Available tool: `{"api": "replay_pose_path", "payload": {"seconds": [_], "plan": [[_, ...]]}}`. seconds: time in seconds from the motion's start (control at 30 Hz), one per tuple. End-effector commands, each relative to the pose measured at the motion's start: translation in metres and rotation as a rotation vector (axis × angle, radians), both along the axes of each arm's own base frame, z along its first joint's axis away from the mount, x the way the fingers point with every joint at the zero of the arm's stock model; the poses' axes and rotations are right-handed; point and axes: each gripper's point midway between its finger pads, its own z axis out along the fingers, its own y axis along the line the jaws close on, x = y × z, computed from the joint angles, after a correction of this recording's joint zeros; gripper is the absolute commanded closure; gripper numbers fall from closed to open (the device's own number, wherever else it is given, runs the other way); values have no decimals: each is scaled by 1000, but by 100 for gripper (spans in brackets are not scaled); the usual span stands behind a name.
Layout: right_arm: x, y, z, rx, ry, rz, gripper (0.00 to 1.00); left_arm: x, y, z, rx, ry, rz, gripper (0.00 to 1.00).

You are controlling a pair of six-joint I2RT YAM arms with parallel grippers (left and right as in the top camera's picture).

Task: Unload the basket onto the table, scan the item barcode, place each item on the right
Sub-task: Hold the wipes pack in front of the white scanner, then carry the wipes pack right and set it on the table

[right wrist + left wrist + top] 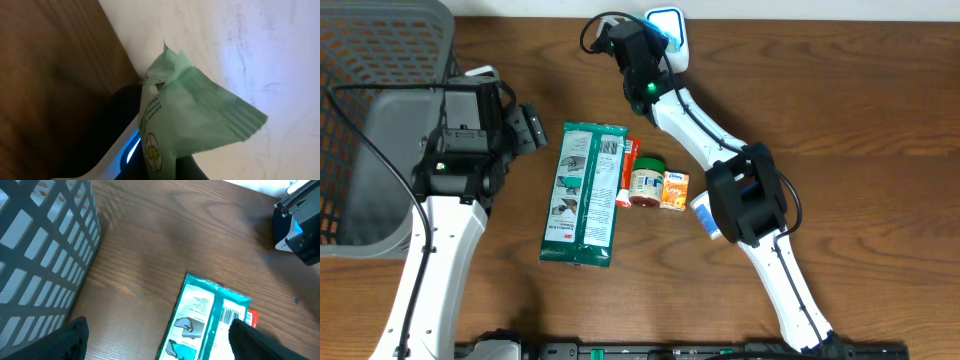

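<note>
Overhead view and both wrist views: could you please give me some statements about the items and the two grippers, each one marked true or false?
1. The right gripper holds a green packet. True.
2. The left gripper is shut on the teal package. False: it is open and holds nothing.
3. The basket has mesh walls. True.
4. The orange box lies inside the basket. False: it lies on the table, beside the jar.
</note>
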Motion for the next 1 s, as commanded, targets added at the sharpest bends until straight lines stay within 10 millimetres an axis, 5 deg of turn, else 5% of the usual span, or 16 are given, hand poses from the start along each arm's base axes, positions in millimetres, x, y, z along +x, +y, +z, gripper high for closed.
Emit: {"api": "replay_pose_path", "payload": {"seconds": [0.0, 0.57, 0.73, 0.97], "plan": [[-3, 1, -12, 113, 46, -20, 99, -1, 3, 2, 5, -7, 15, 14], [12, -10, 4, 290, -28, -98, 99, -1, 3, 2, 5, -7, 15, 14], [18, -14, 40, 415, -104, -127, 99, -1, 3, 2, 5, -7, 15, 14], [1, -27, 134, 552, -151, -142, 99, -1, 3, 2, 5, -7, 15, 14]]}}
